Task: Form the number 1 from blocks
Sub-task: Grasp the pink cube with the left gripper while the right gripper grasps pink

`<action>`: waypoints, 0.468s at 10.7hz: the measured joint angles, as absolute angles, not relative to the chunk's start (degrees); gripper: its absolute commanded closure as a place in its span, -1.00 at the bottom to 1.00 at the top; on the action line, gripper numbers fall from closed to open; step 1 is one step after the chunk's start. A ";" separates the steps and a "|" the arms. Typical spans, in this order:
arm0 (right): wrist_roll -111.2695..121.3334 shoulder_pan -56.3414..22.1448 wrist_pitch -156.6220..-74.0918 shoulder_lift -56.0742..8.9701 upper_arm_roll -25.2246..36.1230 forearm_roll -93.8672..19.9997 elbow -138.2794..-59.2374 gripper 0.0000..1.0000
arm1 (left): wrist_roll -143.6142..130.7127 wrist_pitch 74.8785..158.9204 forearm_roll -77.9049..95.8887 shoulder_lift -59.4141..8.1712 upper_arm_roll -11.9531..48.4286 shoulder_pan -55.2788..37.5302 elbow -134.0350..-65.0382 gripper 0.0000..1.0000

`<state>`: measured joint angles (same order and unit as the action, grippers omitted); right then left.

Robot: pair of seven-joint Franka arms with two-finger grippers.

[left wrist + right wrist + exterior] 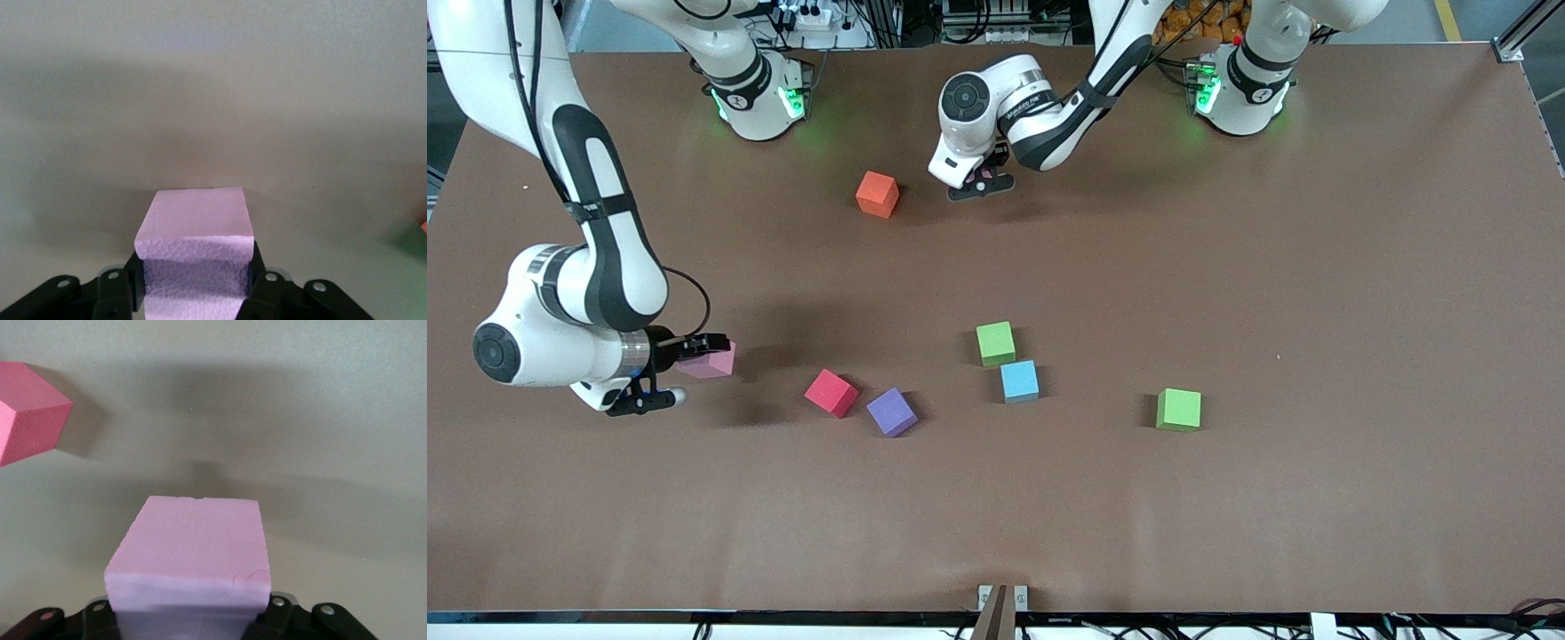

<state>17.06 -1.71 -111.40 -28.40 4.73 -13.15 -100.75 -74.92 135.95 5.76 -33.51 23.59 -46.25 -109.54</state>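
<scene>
My left gripper is shut on a pink block, low at the table beside the orange block; the hand hides most of this block in the front view. My right gripper is shut on the other pink block, toward the right arm's end of the table. The red block and purple block lie close together beside it. A green block touches the blue block corner to corner. A second green block lies alone toward the left arm's end.
The brown table carries only the blocks. Both arm bases stand along its edge farthest from the front camera. A small metal bracket sits at the edge nearest the front camera.
</scene>
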 measured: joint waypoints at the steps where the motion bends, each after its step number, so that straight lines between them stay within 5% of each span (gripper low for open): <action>1: 17.32 -1.61 -110.96 -27.98 4.93 -12.91 -100.75 1.00 | -74.92 135.96 5.50 -33.45 23.65 -46.79 -109.47 1.00; 5: 17.38 -1.53 -110.66 -27.46 5.02 -12.44 -100.77 1.00 | -74.94 135.96 -1.16 -32.10 26.13 -47.76 -111.36 1.00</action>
